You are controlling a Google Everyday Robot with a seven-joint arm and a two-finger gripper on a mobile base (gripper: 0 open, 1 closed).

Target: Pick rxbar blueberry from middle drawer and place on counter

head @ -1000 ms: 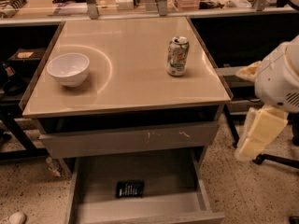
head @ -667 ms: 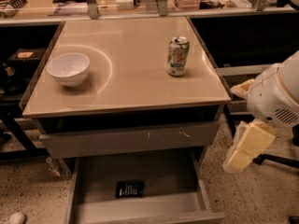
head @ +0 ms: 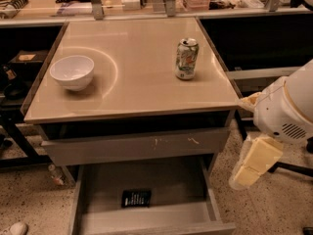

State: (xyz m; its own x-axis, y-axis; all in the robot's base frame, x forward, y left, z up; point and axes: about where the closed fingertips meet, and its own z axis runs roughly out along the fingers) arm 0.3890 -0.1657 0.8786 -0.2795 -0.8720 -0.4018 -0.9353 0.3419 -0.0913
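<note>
Tool (head: 250,166): low on the right, outside the right wall of the middle drawer (head: 171,185), hanging under the white arm housing (head: 288,111). Released or clenched: released. Nothing visibly in it.

Change over the last second: tool has dropped and shifted left, from level with the closed drawer front (head: 132,148) to level with the open drawer. Judged as the approach to the pick, not yet over the drawer.

Rxbar blueberry (head: 136,198): flat on the drawer floor, left of centre, near the front, well apart from the tool. Untouched. Next move would need travel leftward over the drawer wall, then down.

Above: table (head: 142,97) carries a green-and-white can (head: 186,58) at right rear and a white bowl (head: 72,72) at left. The front strip between them looks free for the placement.

Far: cluttered bench (head: 122,4) with metal posts.

Hard to make out:
- Wrapper print is unreadable.
- Drawer front lip is cut off by the bottom edge.
- Arm runs out of view at right.
- Tool tip merges with the speckled floor.
</note>
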